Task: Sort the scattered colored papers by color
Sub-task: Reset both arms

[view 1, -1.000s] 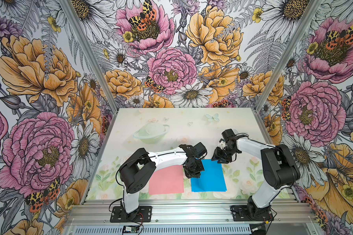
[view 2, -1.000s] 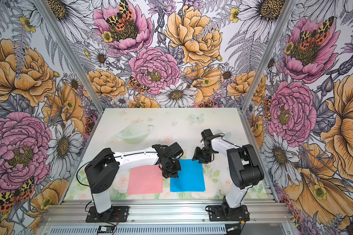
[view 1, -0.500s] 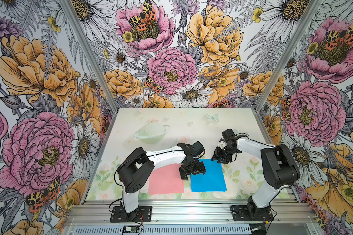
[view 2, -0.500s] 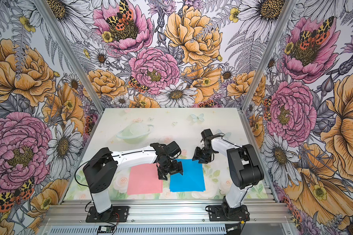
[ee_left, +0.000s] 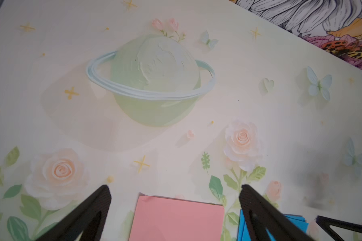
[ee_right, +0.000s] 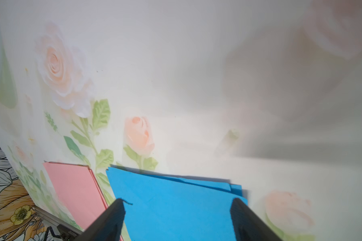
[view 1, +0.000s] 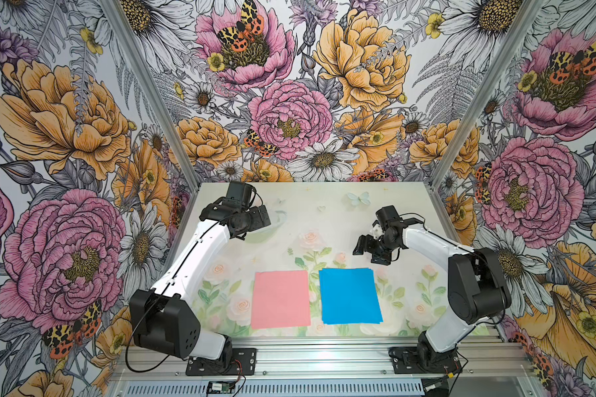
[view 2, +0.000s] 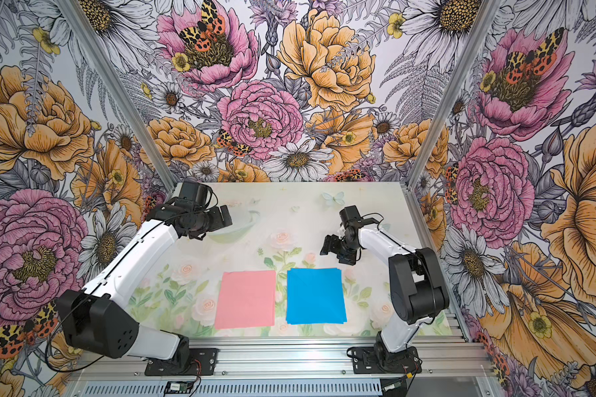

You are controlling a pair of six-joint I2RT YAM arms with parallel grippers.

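Pink papers (view 1: 280, 299) and blue papers (view 1: 350, 296) lie in two tidy piles near the front edge of the floral table (view 1: 324, 220). The piles sit side by side with a narrow strip of tabletop between them, pink towards the left arm and blue towards the right. In the right wrist view we see the blue pile's (ee_right: 176, 208) edges slightly fanned, so several sheets show. The pink pile (ee_right: 75, 183) beside it shows more than one edge too.

We find the left gripper (view 1: 263, 220) over the rear left part of the table, well apart from both piles. In its wrist view the jaws are spread wide with nothing between them, only bare tabletop and the pink pile's (ee_left: 178, 219) far edge beyond.

We see the right gripper (view 1: 367, 252) just behind the blue pile's far right corner. Its jaws also stand wide apart, grasping nothing, with the blue sheets below. Whether it touches the table we cannot tell.
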